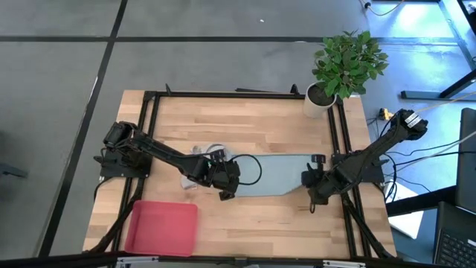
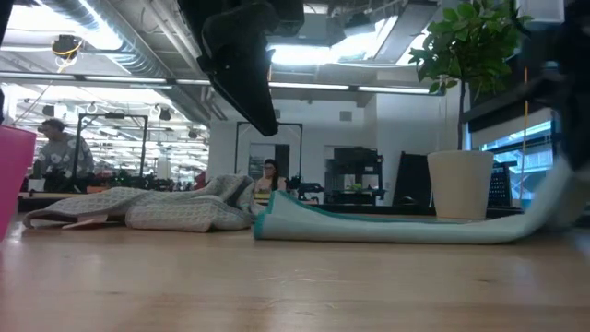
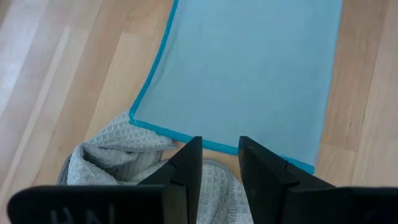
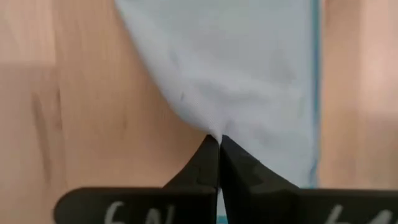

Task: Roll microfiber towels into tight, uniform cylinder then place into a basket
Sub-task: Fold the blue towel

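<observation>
Table [image 1: 253,216]: light wooden top inside a black frame; both arms were over its middle strip.

Blue-teal towel [image 1: 279,176]: lay spread flat across the middle of the table between the two grippers. In the low view its near edge [image 2: 387,229] ran along the wood and its far right end rose off the surface. In the left wrist view it showed a darker teal hem [image 3: 249,74].

Grey towel [image 1: 202,155]: lay crumpled in a loose heap at the left end of the blue-teal towel, touching it; the low view showed it bunched and unrolled [image 2: 157,208]. The left wrist view showed its waffle weave [image 3: 106,162].

Basket [image 1: 161,227]: pink-red tray stood at the front left of the table, well apart from both towels; no towel lay in it. Its wall showed at the low view's left edge [image 2: 11,175].

Right gripper [image 1: 313,187]: stood at the right end of the blue-teal towel. Fingers were pressed together, pinching a gathered corner of that towel [image 4: 219,138], the cloth drawn up to a point at the tips.

Left gripper [image 1: 225,187]: hung above the left end of the blue-teal towel, beside the grey heap. Fingers [image 3: 186,168] stood a little apart with a narrow gap; nothing was between them.

Plant pot [image 1: 318,100]: white, with a leafy plant, at the table's back right corner.

Background: persons were visible in the room beyond the table, low view [image 2: 57,152].
</observation>
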Controlling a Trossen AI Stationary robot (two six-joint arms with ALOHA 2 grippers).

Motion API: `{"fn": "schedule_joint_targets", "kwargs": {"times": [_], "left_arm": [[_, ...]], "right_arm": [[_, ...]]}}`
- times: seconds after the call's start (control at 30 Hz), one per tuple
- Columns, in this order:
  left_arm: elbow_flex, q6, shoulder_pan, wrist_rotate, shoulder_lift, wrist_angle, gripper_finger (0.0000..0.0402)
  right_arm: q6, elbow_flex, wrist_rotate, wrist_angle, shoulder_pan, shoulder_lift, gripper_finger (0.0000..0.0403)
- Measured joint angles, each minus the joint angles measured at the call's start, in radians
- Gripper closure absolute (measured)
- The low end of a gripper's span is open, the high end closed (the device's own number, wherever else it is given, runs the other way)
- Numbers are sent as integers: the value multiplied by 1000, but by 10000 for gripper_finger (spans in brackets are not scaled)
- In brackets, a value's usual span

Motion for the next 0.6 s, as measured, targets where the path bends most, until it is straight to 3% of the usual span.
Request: {"fn": "schedule_joint_targets", "kwargs": {"times": [0.2, 0.6], "left_arm": [[0, 0, 0, 0, 0, 0, 308], [-1, 0, -2, 0, 0, -1, 308]], "right_arm": [[-256, 12, 46, 112, -119, 0, 399], [-798, 4, 37, 616, -336, 16, 400]]}}
